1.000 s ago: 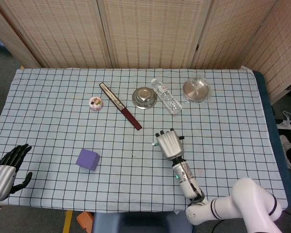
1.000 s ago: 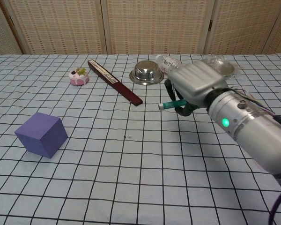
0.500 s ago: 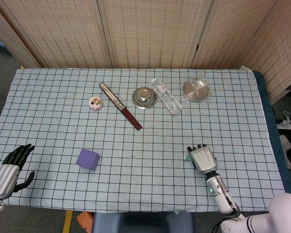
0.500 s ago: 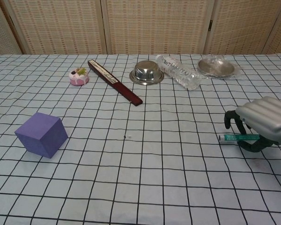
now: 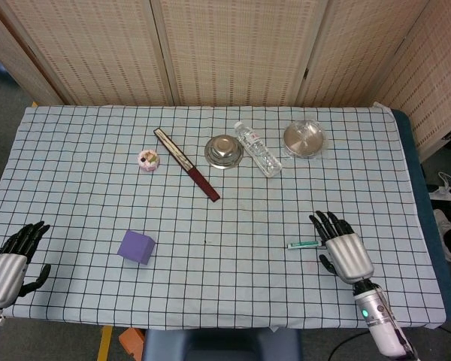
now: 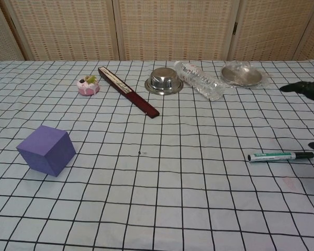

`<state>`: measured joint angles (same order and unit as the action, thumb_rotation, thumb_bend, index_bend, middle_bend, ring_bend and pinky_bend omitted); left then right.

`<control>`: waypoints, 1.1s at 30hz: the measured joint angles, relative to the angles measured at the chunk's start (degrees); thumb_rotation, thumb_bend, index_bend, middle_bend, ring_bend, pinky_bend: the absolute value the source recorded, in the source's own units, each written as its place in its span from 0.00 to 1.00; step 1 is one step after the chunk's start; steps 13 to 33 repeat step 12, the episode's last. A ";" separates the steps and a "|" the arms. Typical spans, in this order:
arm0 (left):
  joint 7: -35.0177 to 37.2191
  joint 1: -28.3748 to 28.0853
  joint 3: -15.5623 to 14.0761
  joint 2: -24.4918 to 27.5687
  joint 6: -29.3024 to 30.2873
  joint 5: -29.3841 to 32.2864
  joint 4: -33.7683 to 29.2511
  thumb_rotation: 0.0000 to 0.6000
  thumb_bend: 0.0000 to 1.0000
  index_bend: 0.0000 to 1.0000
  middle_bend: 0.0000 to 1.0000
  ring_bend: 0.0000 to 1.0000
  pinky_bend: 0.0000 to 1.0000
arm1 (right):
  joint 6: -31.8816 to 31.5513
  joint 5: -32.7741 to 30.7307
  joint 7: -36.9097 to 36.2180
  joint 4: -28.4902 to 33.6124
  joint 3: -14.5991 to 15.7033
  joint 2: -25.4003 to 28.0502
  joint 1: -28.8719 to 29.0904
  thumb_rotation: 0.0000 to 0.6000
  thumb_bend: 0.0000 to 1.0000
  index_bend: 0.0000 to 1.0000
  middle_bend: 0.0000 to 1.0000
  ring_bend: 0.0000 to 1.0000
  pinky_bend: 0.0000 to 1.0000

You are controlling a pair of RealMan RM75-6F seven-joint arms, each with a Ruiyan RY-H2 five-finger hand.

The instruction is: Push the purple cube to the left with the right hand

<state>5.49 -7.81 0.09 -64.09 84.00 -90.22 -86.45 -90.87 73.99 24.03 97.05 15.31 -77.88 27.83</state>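
Note:
The purple cube (image 5: 137,247) (image 6: 46,149) sits on the checked cloth at the front left of the table. My right hand (image 5: 343,250) is far to the right of it, near the front right, open with fingers spread and holding nothing; only its dark fingertips (image 6: 303,87) show at the right edge of the chest view. A green marker (image 5: 304,244) (image 6: 280,156) lies on the cloth just left of that hand, apart from it. My left hand (image 5: 11,264) hangs off the front left table edge, fingers apart and empty.
Along the back lie a pink cupcake (image 5: 148,159), a dark red folded fan (image 5: 186,164), a steel bowl (image 5: 224,151), a plastic bottle (image 5: 258,149) on its side and a steel dish in clear plastic wrap.
My right hand moved from the table's middle toward the front right, let go of the green marker, and opened. The marker now lies on the cloth. The cube has not moved.

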 measured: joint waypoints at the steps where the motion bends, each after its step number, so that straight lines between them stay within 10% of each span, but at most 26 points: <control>1: -0.13 0.05 0.11 -0.16 0.22 0.05 0.08 1.00 0.43 0.00 0.00 0.00 0.14 | -2.00 1.72 -0.38 0.61 0.31 1.06 -1.13 1.00 0.16 0.00 0.00 0.00 0.15; 12: -3.66 1.26 0.37 -1.22 3.18 -0.58 -0.71 1.00 0.39 0.00 0.00 0.00 0.14 | -11.89 7.07 -11.34 -4.36 -1.68 7.61 -14.36 1.00 0.15 0.00 0.00 0.00 0.06; 33: -3.66 1.26 0.37 -1.22 3.18 -0.58 -0.71 1.00 0.39 0.00 0.00 0.00 0.14 | -11.89 7.07 -11.34 -4.36 -1.68 7.61 -14.36 1.00 0.15 0.00 0.00 0.00 0.06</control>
